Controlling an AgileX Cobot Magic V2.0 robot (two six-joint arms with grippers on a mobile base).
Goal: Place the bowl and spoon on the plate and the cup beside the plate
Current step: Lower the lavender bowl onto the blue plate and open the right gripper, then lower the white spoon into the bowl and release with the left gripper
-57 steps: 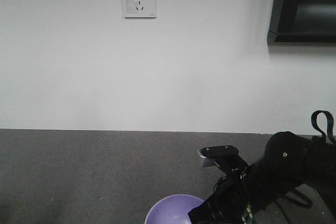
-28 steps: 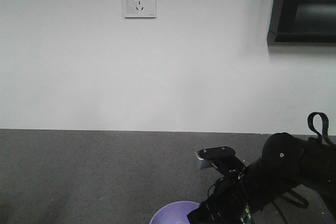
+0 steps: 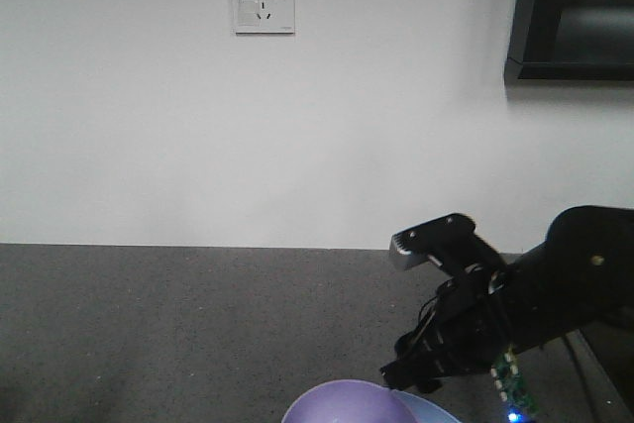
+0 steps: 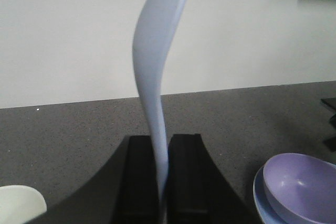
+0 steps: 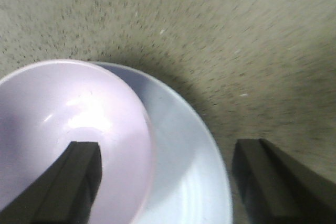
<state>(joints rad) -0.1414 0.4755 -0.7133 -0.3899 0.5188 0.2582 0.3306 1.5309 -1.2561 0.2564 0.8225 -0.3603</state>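
The left gripper grips the spoon upright by its end, so it may slip or swing. The right gripper hangs open above the bowl on the plate; the cup is perhaps near left.

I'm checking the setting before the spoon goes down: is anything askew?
The bowl sits off-centre on the plate, crowding one edge and leaving a wide crescent of plate bare on the other side. Nothing looks spilled or damaged.

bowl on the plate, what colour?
The bowl is plain lavender-purple, no pattern; clearest in the left wrist view.
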